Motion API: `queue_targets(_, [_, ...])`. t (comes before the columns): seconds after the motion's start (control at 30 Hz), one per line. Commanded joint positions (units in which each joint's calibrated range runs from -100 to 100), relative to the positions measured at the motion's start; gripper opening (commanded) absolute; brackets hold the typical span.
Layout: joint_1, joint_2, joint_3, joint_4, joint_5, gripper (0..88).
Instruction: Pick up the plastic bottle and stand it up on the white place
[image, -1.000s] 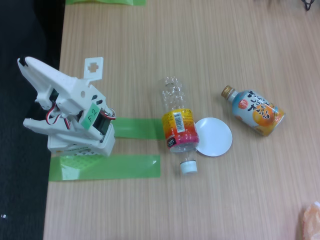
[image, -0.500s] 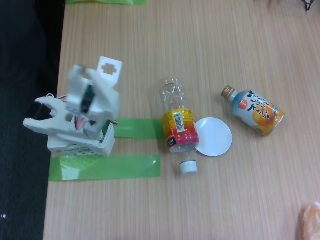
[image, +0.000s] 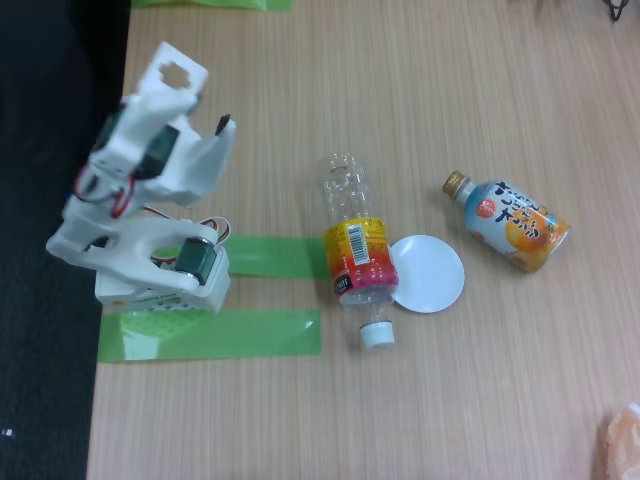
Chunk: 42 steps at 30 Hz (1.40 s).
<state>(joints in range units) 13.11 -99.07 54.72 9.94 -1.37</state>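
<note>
The plastic bottle (image: 355, 245) lies on its side mid-table in the fixed view: clear body, yellow-to-pink label with a barcode, white cap (image: 377, 333) toward the bottom of the picture. Its label side touches the left rim of the white place (image: 430, 273), a small flat round disc. At the left of the table stands the white arm, with my gripper (image: 200, 98) lifted above its base and well left of the bottle. The jaws stand apart with nothing between them.
A light-blue and orange bottle (image: 510, 222) with a gold cap lies right of the disc. Two green tape strips (image: 220, 335) lie by the arm's base (image: 160, 290). The table's left edge drops to dark floor. A pale orange object (image: 622, 442) sits at the bottom right corner.
The arm has unfolded from its resting pose; the gripper swung from pointing left to upward and right, toward the table. Bottles and disc have not moved.
</note>
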Motion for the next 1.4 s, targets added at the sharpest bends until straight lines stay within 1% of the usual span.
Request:
queue_targets(0.0, [0.4, 0.9, -11.5, 25.0, 1.3, 24.4])
queue_targets(0.07, [0.1, 1.0, -15.2, 35.0, 3.1, 28.6])
queue_targets(0.2, [0.4, 1.0, -17.9, 49.8, 5.5, 34.1])
queue_targets(0.33, [0.4, 1.0, -19.2, 60.4, 5.6, 38.0])
queue_targets(0.5, [0.4, 6.8, -23.8, 70.7, 5.7, 38.2])
queue_targets(0.6, [0.4, 14.2, -29.0, 73.1, 5.7, 38.2])
queue_targets(0.83, [0.3, 32.6, -46.0, 73.7, 5.8, 38.2])
queue_targets(0.97, [0.4, 44.4, -52.5, 74.0, 9.3, 38.2])
queue_targets(1.07, [0.4, 52.8, -57.1, 77.2, 11.4, 38.3])
queue_targets(1.23, [-0.1, 64.6, -63.3, 86.5, 10.9, 38.4])
queue_targets(1.37, [-0.2, 70.1, -60.7, 86.8, 9.1, 38.4])
